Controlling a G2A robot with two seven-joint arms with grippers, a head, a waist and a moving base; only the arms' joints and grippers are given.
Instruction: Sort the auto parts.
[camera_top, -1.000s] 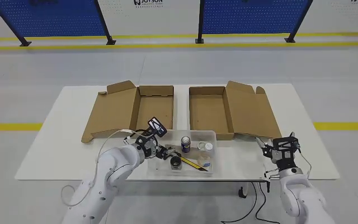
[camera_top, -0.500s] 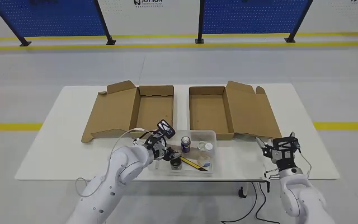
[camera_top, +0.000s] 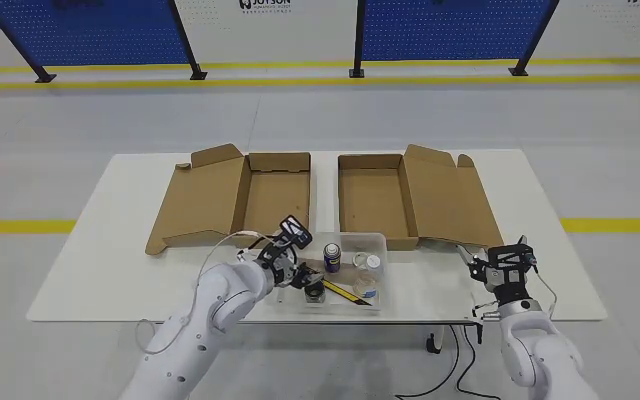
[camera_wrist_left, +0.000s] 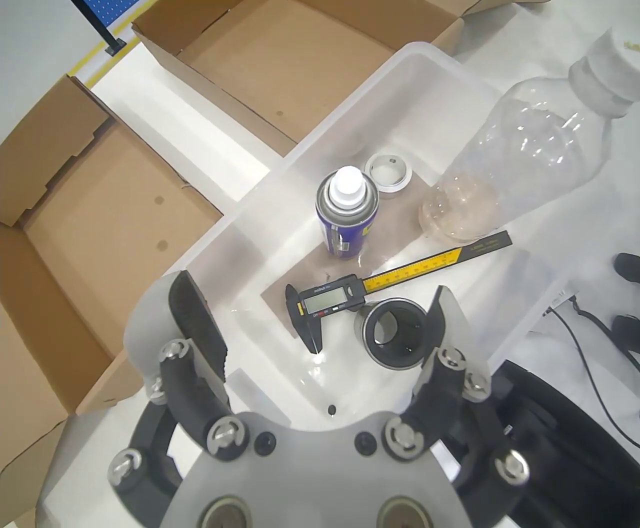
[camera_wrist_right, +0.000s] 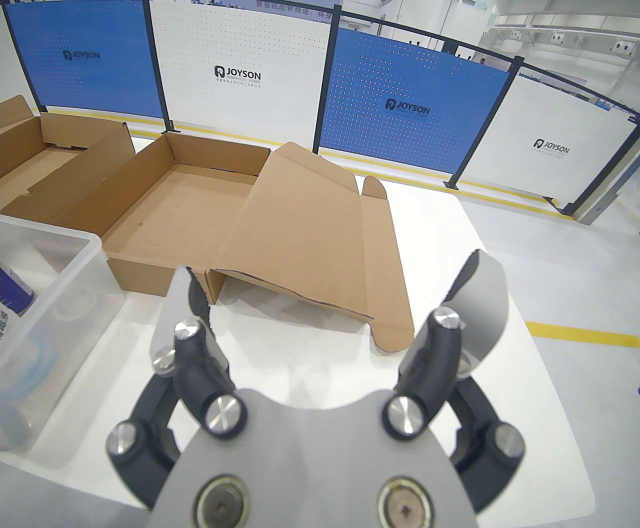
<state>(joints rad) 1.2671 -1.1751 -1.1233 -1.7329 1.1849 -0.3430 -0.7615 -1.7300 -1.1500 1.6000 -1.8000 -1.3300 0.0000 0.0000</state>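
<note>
Left gripper (camera_wrist_left: 312, 300), jaws wide, empty, hangs over the near-left end of the clear bin (camera_wrist_left: 440, 85); its wrist view picks out black sleeve (camera_wrist_left: 400, 361), digital caliper (camera_wrist_left: 325, 301), spray can (camera_wrist_left: 345, 225) beyond. Right gripper (camera_wrist_right: 330, 272), agape and empty, over the near-right of the table (camera_top: 120, 250).

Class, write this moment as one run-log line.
left gripper: open, above caliper in clear bin | right gripper: open, over table beside right box | bin holds: spray can, sleeve, ring, bottle

We see, inside the clear bin (camera_wrist_left: 440, 65), a blue spray can (camera_wrist_left: 345, 220) standing upright, a digital caliper (camera_wrist_left: 350, 297) lying flat, a black sleeve (camera_wrist_left: 395, 332) just beside it, a small ring (camera_wrist_left: 388, 172) and a clear bottle (camera_wrist_left: 520, 165) leaning.
</note>
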